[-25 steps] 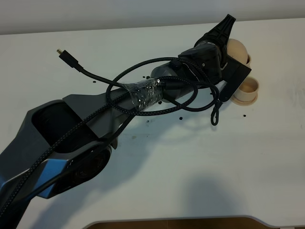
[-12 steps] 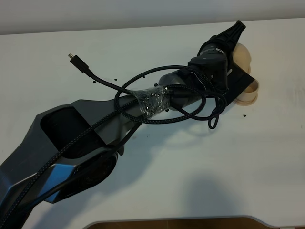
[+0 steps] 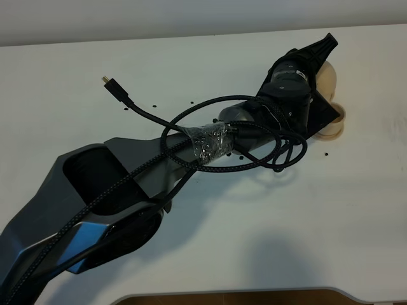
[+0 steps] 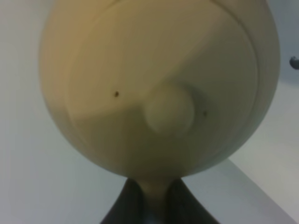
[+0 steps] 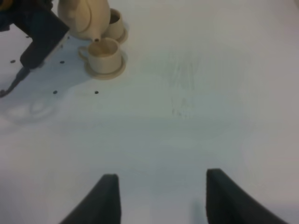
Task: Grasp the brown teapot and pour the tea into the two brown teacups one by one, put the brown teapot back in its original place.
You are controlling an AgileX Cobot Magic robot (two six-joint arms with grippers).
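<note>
Tipping forward in the left hand (image 4: 156, 205), which was clamped shut on it, the brown teapot (image 5: 84, 18) hung with its spout right over the nearer teacup (image 5: 105, 52) on its saucer (image 5: 106, 71), the second teacup (image 5: 115, 21) just behind, and what either cup held could not be made out. Only the right wrist view showed both cups; from up high the arm hid all but a sliver, and the left wrist view gave just the knobbed lid (image 4: 169, 111). Right hand (image 5: 161, 196) stood wide and empty over bare counter (image 5: 201, 102), open room up to the cups, the far edge near behind the pot.
</note>
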